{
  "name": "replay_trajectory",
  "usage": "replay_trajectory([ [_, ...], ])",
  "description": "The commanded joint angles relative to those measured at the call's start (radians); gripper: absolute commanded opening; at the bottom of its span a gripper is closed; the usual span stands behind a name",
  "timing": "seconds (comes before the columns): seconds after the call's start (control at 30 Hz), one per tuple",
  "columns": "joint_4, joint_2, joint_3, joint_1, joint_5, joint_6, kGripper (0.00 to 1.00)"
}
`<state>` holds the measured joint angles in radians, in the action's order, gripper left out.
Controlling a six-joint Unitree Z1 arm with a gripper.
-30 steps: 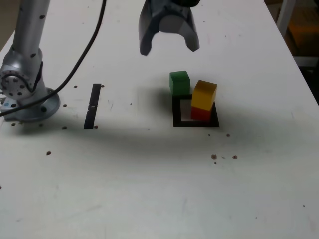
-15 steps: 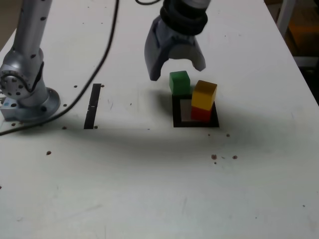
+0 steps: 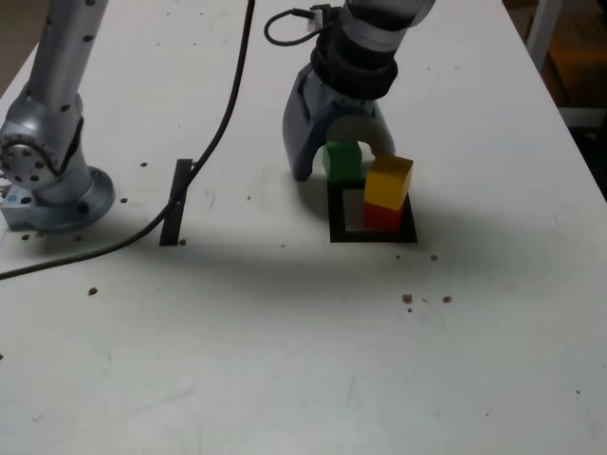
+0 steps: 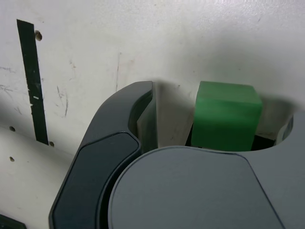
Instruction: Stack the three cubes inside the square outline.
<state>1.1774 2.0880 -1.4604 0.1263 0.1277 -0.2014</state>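
Lettering or labels are not to be made out on any of the cubes, the arm or the white table [image 3: 285, 360]. The hand [image 3: 340, 163] is seen spread wide and lowered around the green cube [image 3: 340, 161], which sits on the table between the two fingers, just outside the far edge of the square outline [image 3: 338, 233], with a gap left beside one finger [image 4: 143, 117] in the wrist view. The yellow cube [image 3: 389, 182] is stacked on the red cube [image 3: 382, 217] at the outline's corner on the exterior view's right, and a thin black strip [image 3: 176, 201] lies well apart on that view's left.
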Motion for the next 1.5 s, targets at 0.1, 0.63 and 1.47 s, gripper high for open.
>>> replay_trajectory([
  [0.1, 0.02, 0.029, -0.025, 0.008, -0.009, 0.012, 0.92],
  [0.63, 0.05, 0.047, -0.07, 0.038, -0.015, 0.102, 0.65],
  [1.47, 0.327, -0.143, -0.312, -0.031, -0.141, 0.124, 0.23],
])
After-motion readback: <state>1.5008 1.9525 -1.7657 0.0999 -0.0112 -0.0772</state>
